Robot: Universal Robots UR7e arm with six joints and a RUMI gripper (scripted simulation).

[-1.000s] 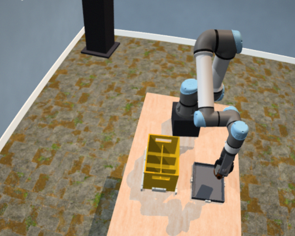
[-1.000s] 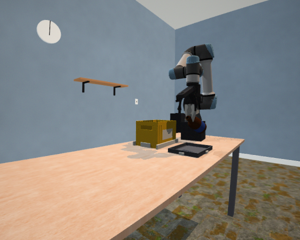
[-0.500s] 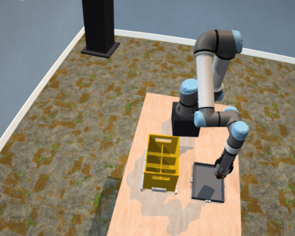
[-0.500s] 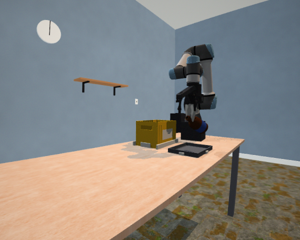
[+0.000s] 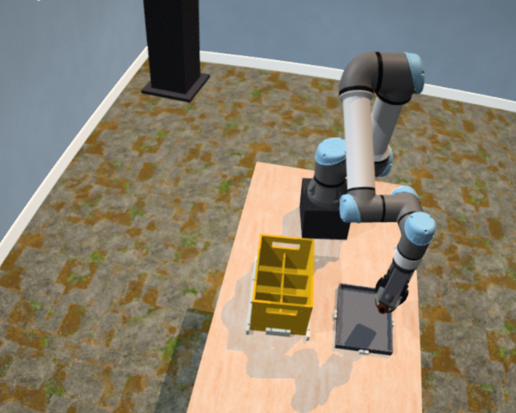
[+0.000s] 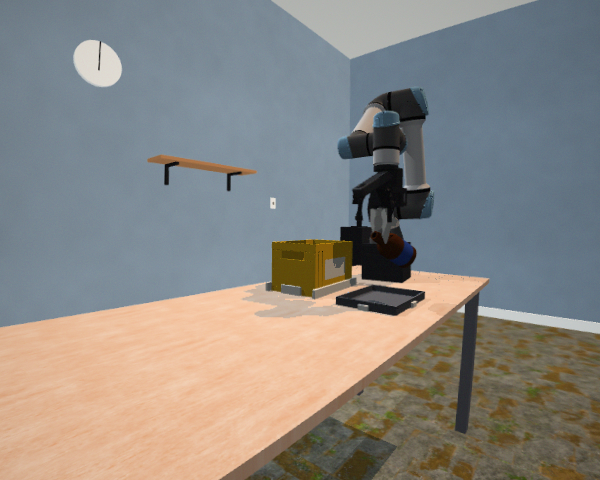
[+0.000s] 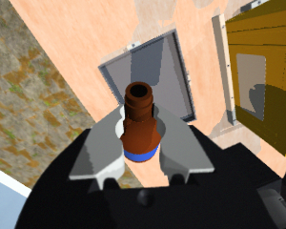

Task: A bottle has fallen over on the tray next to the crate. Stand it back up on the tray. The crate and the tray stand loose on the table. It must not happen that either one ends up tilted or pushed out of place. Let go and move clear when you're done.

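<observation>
My gripper (image 7: 138, 104) is shut on a brown bottle (image 7: 139, 126) with a blue label band, gripping it at the shoulder below the neck. In the exterior view the bottle (image 6: 393, 248) hangs in the air, tilted, neck pointing left, well above the dark tray (image 6: 380, 298). From above, the gripper (image 5: 383, 306) is over the tray's far right edge (image 5: 364, 317). In the wrist view the bottle's open mouth points toward the empty grey tray (image 7: 150, 76) below.
A yellow crate (image 5: 284, 284) with dividers stands left of the tray on the wooden table; it also shows in the wrist view (image 7: 264, 72). The robot's black base (image 5: 324, 213) is behind them. The table's right edge is close to the tray.
</observation>
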